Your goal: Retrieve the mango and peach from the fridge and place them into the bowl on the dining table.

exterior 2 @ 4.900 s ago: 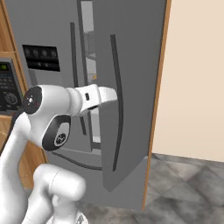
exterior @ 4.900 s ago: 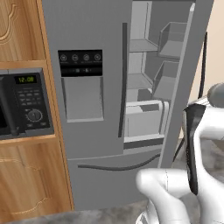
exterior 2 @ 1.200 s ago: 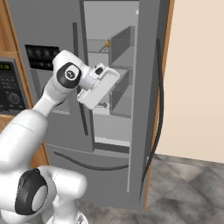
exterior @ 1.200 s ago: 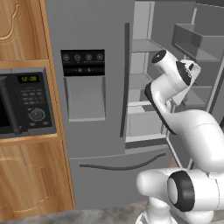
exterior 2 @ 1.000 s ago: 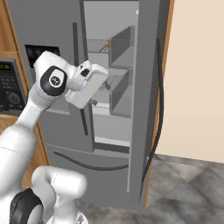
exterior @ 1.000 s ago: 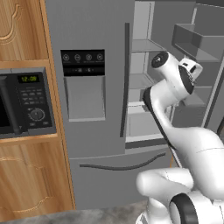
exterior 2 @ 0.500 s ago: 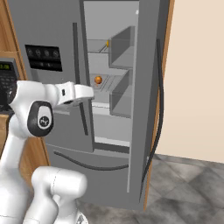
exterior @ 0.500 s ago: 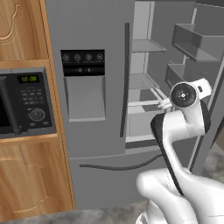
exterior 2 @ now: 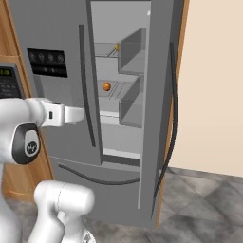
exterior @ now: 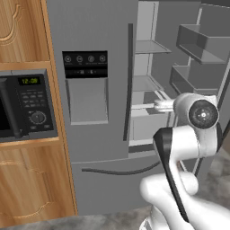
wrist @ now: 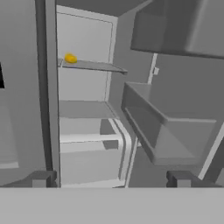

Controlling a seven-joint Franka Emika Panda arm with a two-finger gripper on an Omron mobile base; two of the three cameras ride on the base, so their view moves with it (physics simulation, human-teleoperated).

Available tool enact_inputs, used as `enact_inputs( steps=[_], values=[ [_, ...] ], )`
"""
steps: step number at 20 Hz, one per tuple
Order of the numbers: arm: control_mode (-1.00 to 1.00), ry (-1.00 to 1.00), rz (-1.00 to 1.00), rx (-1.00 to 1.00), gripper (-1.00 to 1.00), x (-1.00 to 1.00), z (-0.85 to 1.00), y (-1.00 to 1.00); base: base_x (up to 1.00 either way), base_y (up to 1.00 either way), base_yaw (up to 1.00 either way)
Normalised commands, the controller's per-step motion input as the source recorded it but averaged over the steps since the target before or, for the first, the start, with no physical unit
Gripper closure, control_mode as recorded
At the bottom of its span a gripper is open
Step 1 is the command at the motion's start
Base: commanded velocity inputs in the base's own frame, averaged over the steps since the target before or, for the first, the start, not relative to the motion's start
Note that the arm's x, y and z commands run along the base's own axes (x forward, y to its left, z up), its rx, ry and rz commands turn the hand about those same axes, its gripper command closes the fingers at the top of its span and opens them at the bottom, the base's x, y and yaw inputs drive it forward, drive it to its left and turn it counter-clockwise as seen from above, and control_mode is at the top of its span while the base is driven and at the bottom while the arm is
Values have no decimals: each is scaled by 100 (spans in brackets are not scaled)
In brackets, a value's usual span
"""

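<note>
The mango (wrist: 70, 58) lies on an upper shelf (wrist: 89, 65) inside the fridge (exterior 2: 133, 95), near that shelf's left end as the hand view shows it; in the right base view it is only a yellow sliver beside a door bin. The peach (exterior 2: 106, 87) sits one shelf lower, small and round, well apart from the mango. Neither fruit is touched yet.

The tool (wrist: 109, 179) is released, its jaws spread wide and nothing between them. It points into the open right compartment from outside, low in front of the shelves, with the closed left door's dark handle (wrist: 51, 92) standing close on its left.

The risks, as I judge them, come mostly from the tight opening. The mango is tucked toward the side by the closed door, so a reach that swings in from the left could scrape the handle or door edge. The open door's bins (wrist: 166, 135) jut in on the other side and could catch the wrist. Both fruits are smooth and rounded; a grasp that lands off-centre could roll them backward on the shelf or off its front lip. Coming up from below, the fingers might also strike the shelf edge before clearing it.
</note>
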Motion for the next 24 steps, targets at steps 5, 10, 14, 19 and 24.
enact_inputs(
  steps=[5, 10, 14, 19, 24],
  values=[
    [-100, -1, 8, 25, -100, -34, 19, 4, 0, 0, 0],
    [-100, 3, 18, 11, -100, 4, 12, 1, 0, 0, 0],
    [-100, 13, 21, 1, -100, 30, 2, 24, 0, 0, 0],
    [-100, 13, 23, 0, -100, 29, 0, 47, 0, 0, 0],
    [-100, 0, 2, 0, -100, 65, 0, 1, 0, 0, 0]
  ],
)
